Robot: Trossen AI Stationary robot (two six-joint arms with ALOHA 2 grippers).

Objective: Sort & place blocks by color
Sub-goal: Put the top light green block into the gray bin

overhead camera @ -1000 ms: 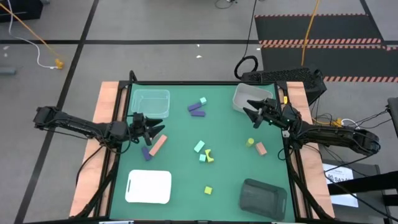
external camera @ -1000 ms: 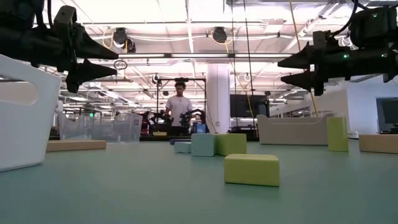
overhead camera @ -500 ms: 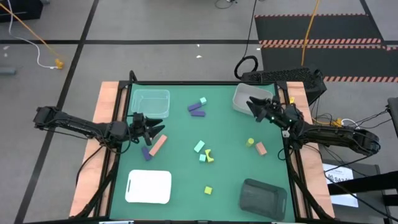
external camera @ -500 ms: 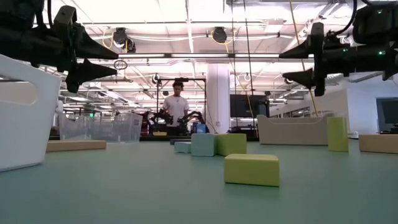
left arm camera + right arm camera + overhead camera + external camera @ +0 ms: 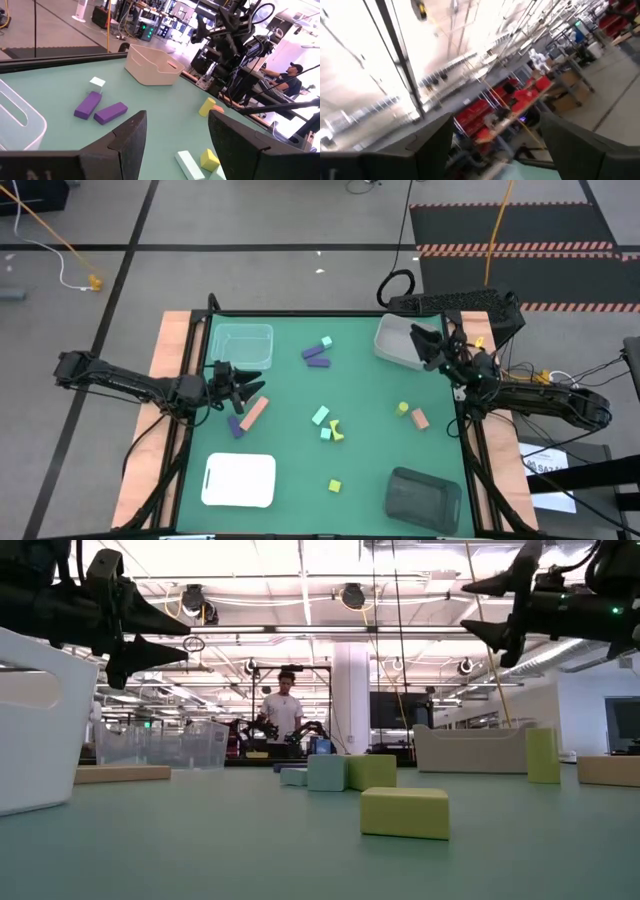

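Blocks lie scattered on the green mat: two purple bars (image 5: 318, 355) with a mint cube (image 5: 327, 341), a salmon bar (image 5: 254, 413) beside a purple block (image 5: 236, 426), mint (image 5: 320, 416) and yellow (image 5: 338, 430) pieces at the centre, a yellow cube (image 5: 334, 485), a yellow cylinder (image 5: 402, 409) and a salmon block (image 5: 420, 418). My left gripper (image 5: 250, 381) (image 5: 177, 135) hovers open by the left edge, just beyond the salmon bar. My right gripper (image 5: 420, 345) (image 5: 468, 608) is open, raised and tipped upward over the near side of the white tub (image 5: 398, 340). Neither holds anything.
A clear tub (image 5: 240, 343) stands at the far left, a white tray (image 5: 239, 480) at the near left and a dark tray (image 5: 423, 497) at the near right. Wooden rails border the mat's left and right sides. A person stands in the room beyond the table (image 5: 283, 712).
My right gripper has risen and drawn back toward the table's far right corner, tipping its fingers upward, and stays open. The left arm and the blocks have not moved.
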